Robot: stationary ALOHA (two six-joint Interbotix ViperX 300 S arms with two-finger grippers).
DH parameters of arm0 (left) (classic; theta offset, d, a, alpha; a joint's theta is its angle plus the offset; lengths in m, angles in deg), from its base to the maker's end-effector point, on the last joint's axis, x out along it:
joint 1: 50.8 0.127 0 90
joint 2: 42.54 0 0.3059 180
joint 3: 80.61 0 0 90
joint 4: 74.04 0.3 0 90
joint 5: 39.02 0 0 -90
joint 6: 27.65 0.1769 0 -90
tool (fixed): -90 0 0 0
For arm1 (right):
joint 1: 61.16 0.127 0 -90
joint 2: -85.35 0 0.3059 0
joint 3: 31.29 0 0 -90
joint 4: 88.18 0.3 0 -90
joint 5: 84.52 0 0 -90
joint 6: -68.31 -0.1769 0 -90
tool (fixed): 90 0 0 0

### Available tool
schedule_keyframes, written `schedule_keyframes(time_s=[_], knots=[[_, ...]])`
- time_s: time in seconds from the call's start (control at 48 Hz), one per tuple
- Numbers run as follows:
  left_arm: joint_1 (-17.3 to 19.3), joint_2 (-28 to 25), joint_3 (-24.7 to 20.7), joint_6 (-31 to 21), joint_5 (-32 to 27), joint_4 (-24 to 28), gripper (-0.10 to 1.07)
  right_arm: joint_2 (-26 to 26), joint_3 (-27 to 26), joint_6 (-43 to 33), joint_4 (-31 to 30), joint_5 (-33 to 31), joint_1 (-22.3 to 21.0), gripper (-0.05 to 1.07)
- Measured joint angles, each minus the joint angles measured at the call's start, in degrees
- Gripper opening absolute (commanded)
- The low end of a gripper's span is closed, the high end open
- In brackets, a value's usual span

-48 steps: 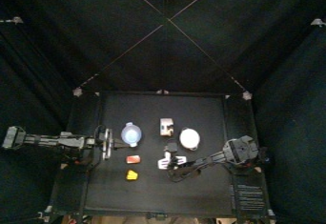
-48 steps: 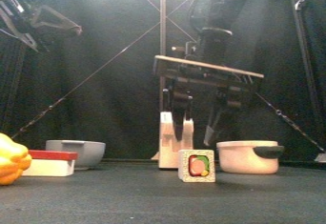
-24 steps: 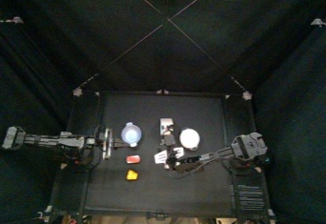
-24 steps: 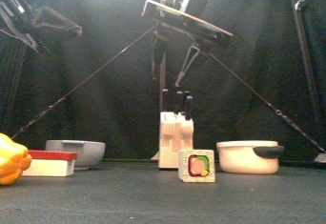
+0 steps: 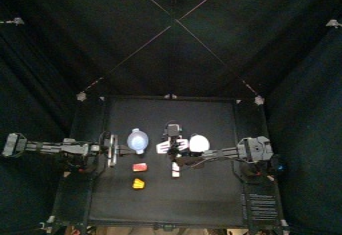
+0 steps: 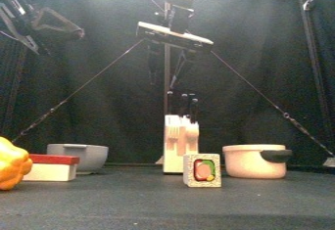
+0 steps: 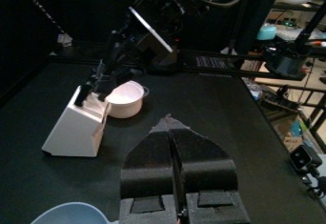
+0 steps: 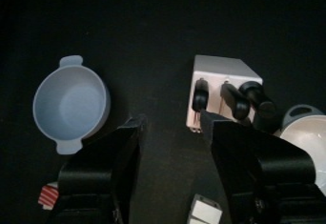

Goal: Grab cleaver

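fingers [image 8: 178,161] of your right arm hang spread above the cleaver [image 8: 230,99]; left fingers [image 7: 174,166] sit pressed together.

Knife block [image 6: 179,144] smooth white plastic; handles [image 8: 234,99] matt black; pot [image 6: 253,161] glossy; table [image 6: 262,205] matt black

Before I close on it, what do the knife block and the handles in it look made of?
The knife block looks like smooth, matte white plastic or painted wood; its flat faces show no grain. The handles in its top look like black plastic, rounded, with a slight sheen. The right gripper hangs open above them.
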State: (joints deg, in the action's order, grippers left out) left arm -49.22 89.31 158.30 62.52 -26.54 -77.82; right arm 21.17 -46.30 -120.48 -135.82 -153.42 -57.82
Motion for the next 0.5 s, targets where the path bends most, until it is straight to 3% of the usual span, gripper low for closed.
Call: schedule_keyframes(time_s=[0.5], knots=[[0.4, 0.0, 0.1, -0.1, 0.0, 0.0, -0.03, 0.8, -0.1, 0.3, 0.9, -0.4, -2.0, 0.8]])
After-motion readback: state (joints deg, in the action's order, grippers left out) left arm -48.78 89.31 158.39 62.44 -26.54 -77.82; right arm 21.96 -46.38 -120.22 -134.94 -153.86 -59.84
